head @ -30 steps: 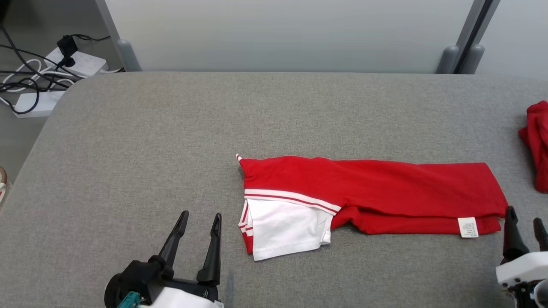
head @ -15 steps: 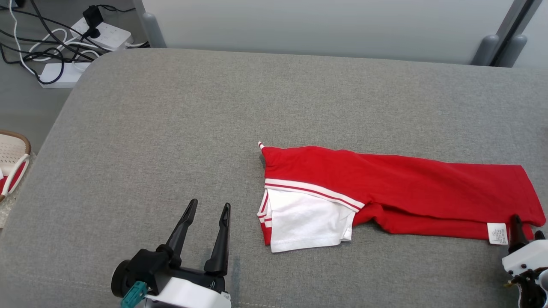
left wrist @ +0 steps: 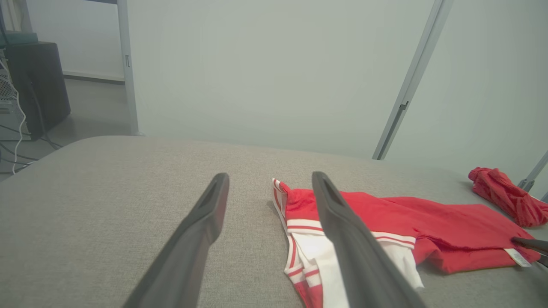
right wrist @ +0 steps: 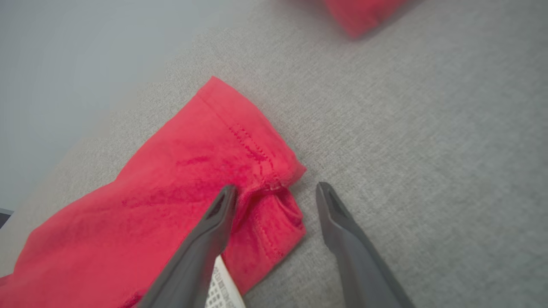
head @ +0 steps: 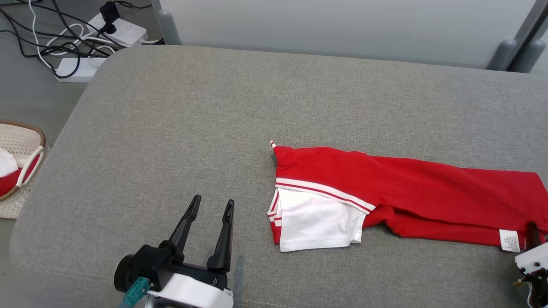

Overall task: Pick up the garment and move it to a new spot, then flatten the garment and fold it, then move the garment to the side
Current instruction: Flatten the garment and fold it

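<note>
1. Garment (head: 406, 196), red w/ white trim, lies stretched out on grey pad (head: 214, 128), centre-right.
2. L gripper (head: 213, 200): jaws wide, beside white end, apart.
3. R gripper (right wrist: 277, 187): jaws wide, astride red corner.

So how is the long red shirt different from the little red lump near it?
The shirt lies flat and folded; the lump is scrunched up. The shirt has a white part with stripes; the lump looks all red. The shirt spreads out wide; the lump takes up much less room. Both are red cloth lying on the grey cushion.
</note>
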Robot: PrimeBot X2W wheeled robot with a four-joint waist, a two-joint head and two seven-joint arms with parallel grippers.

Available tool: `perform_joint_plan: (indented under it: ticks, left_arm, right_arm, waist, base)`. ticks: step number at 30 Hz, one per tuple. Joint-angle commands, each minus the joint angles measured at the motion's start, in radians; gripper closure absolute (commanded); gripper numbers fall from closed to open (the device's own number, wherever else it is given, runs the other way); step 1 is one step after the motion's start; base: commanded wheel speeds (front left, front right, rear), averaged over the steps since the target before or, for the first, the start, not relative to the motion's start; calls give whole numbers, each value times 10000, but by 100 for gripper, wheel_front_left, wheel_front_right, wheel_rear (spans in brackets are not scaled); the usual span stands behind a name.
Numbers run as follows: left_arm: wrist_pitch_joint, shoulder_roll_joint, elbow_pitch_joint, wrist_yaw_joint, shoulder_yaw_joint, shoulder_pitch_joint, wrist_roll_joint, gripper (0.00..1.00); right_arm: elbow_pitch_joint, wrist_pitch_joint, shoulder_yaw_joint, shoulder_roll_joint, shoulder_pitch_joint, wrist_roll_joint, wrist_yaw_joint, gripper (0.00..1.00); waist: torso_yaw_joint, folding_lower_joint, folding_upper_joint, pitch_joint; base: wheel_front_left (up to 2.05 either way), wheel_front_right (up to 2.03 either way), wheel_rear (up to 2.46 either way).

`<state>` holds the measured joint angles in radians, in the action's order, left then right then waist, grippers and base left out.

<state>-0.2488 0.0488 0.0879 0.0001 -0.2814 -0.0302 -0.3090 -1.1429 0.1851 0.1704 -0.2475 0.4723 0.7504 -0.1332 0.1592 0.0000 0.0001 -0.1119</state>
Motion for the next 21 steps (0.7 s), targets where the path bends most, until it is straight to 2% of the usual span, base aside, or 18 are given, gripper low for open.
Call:
perform_joint_plan:
  ticks: [1,2,3,4,10,21]
  left_arm:
    - [-130,15,-198,-49,247,-428,76,0]
    - [-130,15,-186,-63,231,-436,92,0]
    - [-130,15,-170,-80,211,-442,111,0]
    - [-130,15,-157,-95,194,-447,126,0]
    - [-130,15,-135,-103,199,-493,178,0]
    - [-130,15,-199,53,73,-372,-98,0]
  right_arm:
    - [86,81,-225,-159,231,108,25,53]
    - [49,96,-243,-163,259,162,25,71]
    - [21,111,-271,-161,277,214,25,96]
    - [20,139,-309,-163,287,259,25,100]
    - [311,459,-662,-326,252,343,25,100]
    - [1132,748,-933,-1460,-306,254,25,100]
  waist:
    - [40,0,-1,-6]
    - [61,0,-1,-8]
    - [86,0,-1,-2]
    - [110,0,-1,2]
    - [182,0,-1,46]
    - [120,0,-1,307]
  base:
    - [0,0,0]
    - [0,0,0]
    - [0,0,0]
    - [0,0,0]
    - [0,0,0]
    - [0,0,0]
